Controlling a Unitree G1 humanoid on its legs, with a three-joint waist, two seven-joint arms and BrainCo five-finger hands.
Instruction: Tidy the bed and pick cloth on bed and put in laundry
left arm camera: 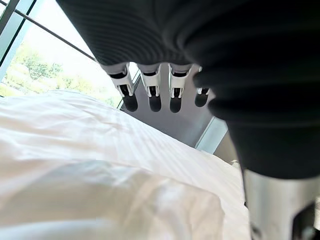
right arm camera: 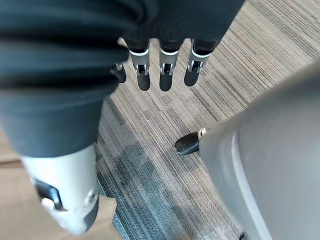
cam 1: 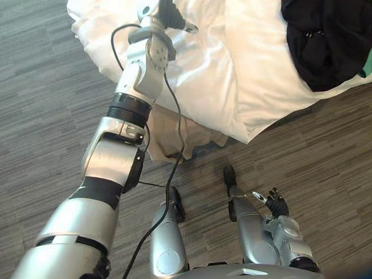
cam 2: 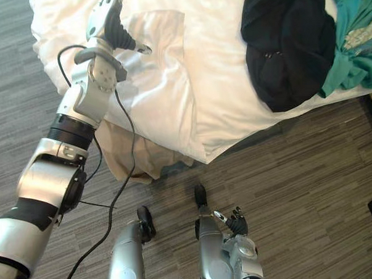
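At the left, the left robot hand (cam 1: 170,15) is reaching out from the long silver arm and hovering over the near left part of the bed (cam 1: 270,80), above the rumpled white duvet (cam 1: 201,71) that is covering it. In the left wrist view its fingers (left arm camera: 150,97) are hanging straight and relaxed, holding nothing and showing clear of the duvet below them, with a bright window (left arm camera: 45,60) lying beyond the bed. Just under that arm, a beige fabric (cam 1: 170,137) is hanging from beneath the duvet at the edge of the bed and spilling down onto the grey striped floor (cam 1: 42,90). Further right and low in the head views, the right robot hand (cam 1: 277,205) is hanging beside the robot's leg, well apart from the bed. Its fingers (right arm camera: 165,75) are pointing down at the floor in the right wrist view, loosely straight and gripping nothing. On the right part of the bed, the black cloth (cam 1: 326,34) is lying bunched in a heap on the white duvet, close to the near edge and well apart from both hands. At the far right a teal cloth (cam 2: 349,58) is lying crumpled on the bed, touching the black cloth's right side.
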